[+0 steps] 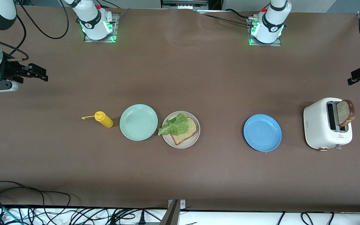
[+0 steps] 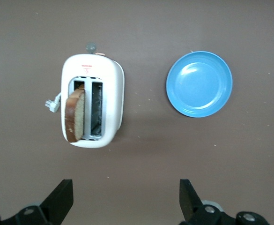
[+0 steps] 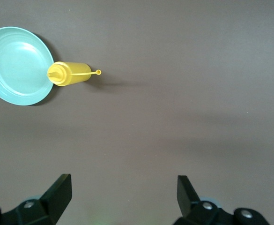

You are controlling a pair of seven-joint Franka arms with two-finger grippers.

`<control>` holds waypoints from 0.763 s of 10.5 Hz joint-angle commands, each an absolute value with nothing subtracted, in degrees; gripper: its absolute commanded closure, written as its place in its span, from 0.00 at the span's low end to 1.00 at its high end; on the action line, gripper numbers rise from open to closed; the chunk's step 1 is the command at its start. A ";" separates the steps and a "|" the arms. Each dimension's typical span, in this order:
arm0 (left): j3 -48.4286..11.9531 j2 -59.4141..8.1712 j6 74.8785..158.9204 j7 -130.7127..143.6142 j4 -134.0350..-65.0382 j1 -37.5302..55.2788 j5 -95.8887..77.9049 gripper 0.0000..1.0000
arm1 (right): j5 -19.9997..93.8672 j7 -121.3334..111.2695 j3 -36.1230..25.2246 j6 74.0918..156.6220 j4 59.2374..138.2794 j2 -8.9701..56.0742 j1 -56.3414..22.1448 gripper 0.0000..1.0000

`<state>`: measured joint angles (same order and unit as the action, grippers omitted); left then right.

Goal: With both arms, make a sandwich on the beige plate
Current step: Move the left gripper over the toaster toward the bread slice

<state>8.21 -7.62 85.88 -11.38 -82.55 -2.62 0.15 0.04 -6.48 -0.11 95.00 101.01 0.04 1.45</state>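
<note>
beige plate [image 1: 181,129] holds one bread slice [image 1: 184,130] under lettuce [image 1: 174,125], well apart from both pincers. left pincer [image 2: 126,197] spread above toaster [image 2: 92,100]; right pincer [image 3: 124,193] spread above bare surface [image 3: 183,117].

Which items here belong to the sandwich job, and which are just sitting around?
Part of the job:
- beige plate, holding one bread slice with a lettuce leaf on it
- second bread slice, standing in the toaster
- left gripper and right gripper, both open, holding nothing

Lying about:
- mint-green plate
- blue plate
- yellow squeeze bottle
</note>
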 commanded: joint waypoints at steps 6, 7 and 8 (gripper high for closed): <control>8.96 -14.49 105.26 -22.23 -89.90 -9.05 1.23 0.00 | -0.53 1.23 -3.32 94.92 103.01 -3.51 -3.58 0.00; 8.96 -15.72 107.12 -22.76 -90.61 -9.75 0.80 0.00 | -0.53 1.06 -3.34 95.10 103.01 -3.52 -3.86 0.00; 8.96 -16.78 108.88 -23.20 -91.66 -10.10 0.53 0.00 | -0.44 0.71 -3.34 95.10 103.09 -3.43 -3.87 0.00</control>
